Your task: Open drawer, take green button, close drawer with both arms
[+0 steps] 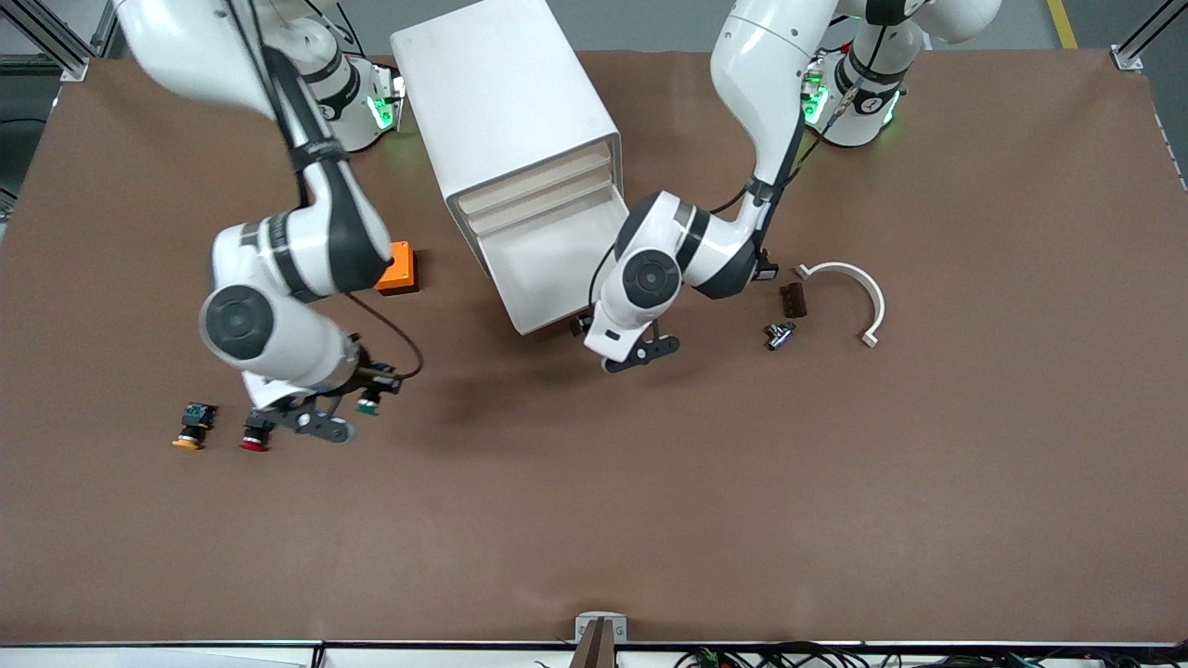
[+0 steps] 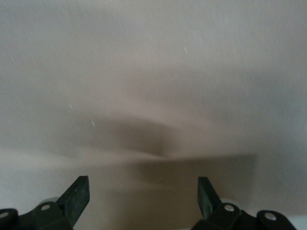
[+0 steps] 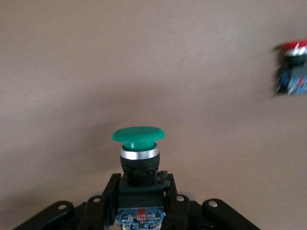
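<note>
One green-capped button (image 3: 139, 158), black body, in right gripper (image 3: 141, 201) jaws, left gripper (image 2: 143, 196) jaws wide

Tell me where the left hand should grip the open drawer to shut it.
No grip needed: push the drawer on its front panel from the camera side. It juts from the cabinet toward the camera, and the open left hand is already at that front.
</note>
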Available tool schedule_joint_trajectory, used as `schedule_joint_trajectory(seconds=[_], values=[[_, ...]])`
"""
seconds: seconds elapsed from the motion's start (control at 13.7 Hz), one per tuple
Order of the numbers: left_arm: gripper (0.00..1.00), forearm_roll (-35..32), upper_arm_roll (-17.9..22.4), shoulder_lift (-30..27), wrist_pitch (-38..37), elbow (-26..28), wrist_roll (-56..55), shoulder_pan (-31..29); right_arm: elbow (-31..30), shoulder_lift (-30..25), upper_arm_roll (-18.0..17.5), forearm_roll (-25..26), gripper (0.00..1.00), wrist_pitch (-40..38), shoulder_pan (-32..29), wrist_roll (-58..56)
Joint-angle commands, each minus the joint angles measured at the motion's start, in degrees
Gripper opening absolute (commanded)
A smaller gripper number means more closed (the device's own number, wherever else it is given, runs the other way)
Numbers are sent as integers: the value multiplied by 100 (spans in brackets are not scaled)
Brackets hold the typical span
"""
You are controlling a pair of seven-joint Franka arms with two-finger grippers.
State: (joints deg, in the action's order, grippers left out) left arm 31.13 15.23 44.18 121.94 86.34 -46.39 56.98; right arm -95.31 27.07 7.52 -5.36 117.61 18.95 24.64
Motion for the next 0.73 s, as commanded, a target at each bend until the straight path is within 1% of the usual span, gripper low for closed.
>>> schedule_joint_trajectory(seconds=[0.0,0.44,0.66], values=[[99,120,-98,-93,84,84,-168,207,-462,-26,-119,114,0,656,-426,-678],[99,139,-152,-93,84,146,-440,875,-445,667,-119,228,0,1720,-998,-1768],[99,139,-397,-137,84,207,-861,946,-427,905,-119,237,0,1985,-1122,-2007]])
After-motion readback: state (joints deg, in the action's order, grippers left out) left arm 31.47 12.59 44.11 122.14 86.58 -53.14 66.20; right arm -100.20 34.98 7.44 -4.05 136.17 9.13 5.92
